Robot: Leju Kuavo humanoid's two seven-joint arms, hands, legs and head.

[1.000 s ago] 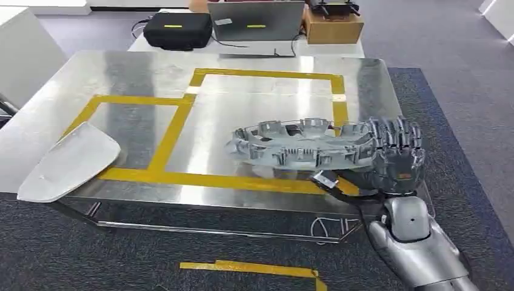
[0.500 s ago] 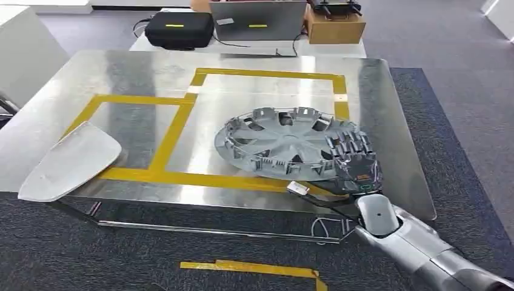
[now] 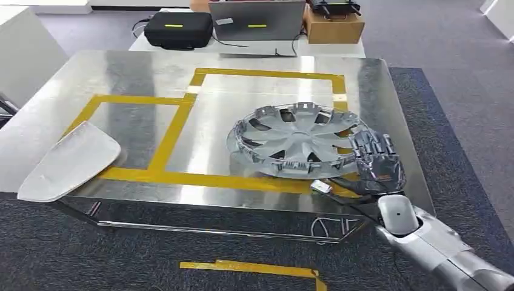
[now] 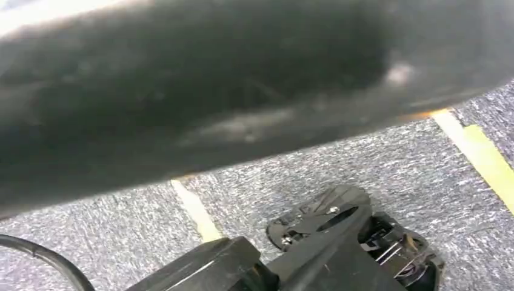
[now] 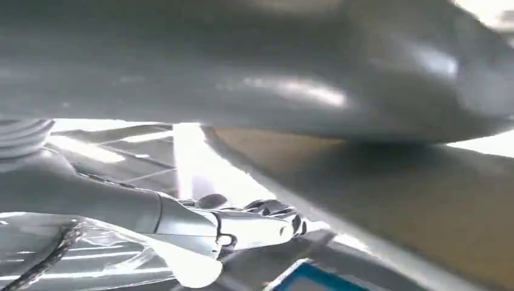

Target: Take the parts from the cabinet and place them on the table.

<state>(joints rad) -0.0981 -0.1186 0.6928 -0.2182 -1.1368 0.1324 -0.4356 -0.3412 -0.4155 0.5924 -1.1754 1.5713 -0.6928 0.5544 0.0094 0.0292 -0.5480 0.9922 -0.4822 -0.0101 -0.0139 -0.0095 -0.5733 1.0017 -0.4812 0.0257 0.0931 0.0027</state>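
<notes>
Right hand (image 3: 377, 162) is seen at the near right corner of the steel table (image 3: 121, 66), fingers together and curled, gripping the near right rim of the grey wheel cover (image 3: 297, 140). The wheel cover is held over the table within the yellow tape outline (image 3: 182, 115), right of centre. A white panel (image 3: 70, 160) is laid at the near left edge, overhanging it. Farther off, a black case (image 3: 177, 29), laptop (image 3: 256, 19) and cardboard box (image 3: 332, 25) are noted.

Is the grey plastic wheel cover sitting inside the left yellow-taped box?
No, the grey plastic wheel cover is held over the right yellow-taped box.
</notes>
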